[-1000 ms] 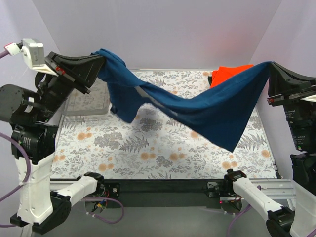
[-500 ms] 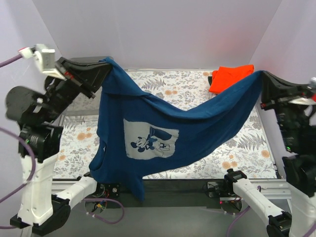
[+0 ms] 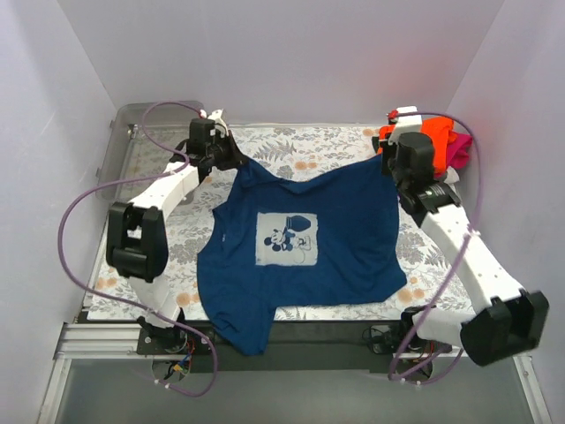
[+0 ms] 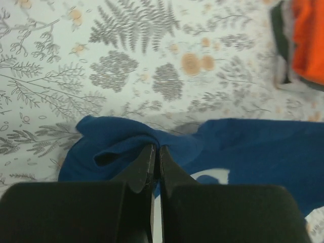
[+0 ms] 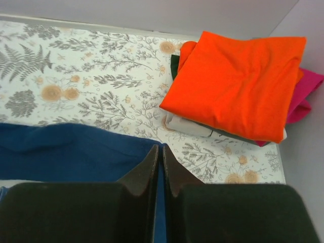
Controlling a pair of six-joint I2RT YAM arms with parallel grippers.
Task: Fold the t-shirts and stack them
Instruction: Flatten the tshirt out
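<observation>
Holding the navy t-shirt by its far edge, left gripper and right gripper both clamp cloth.

Top view: the shirt lies spread on the floral table with its chest print up and one near corner hanging over the front rail. Bare table shows left of the shirt and along the far strip, and a clear tray sits at the far-left corner. Left wrist view: the fingers are pinched together on a bunched navy fold, with bare table beyond. Right wrist view: the fingers meet on the shirt's far edge. Just beyond, by the right wall, a folded orange t-shirt tops a stack over a greyish t-shirt and a magenta t-shirt.
</observation>
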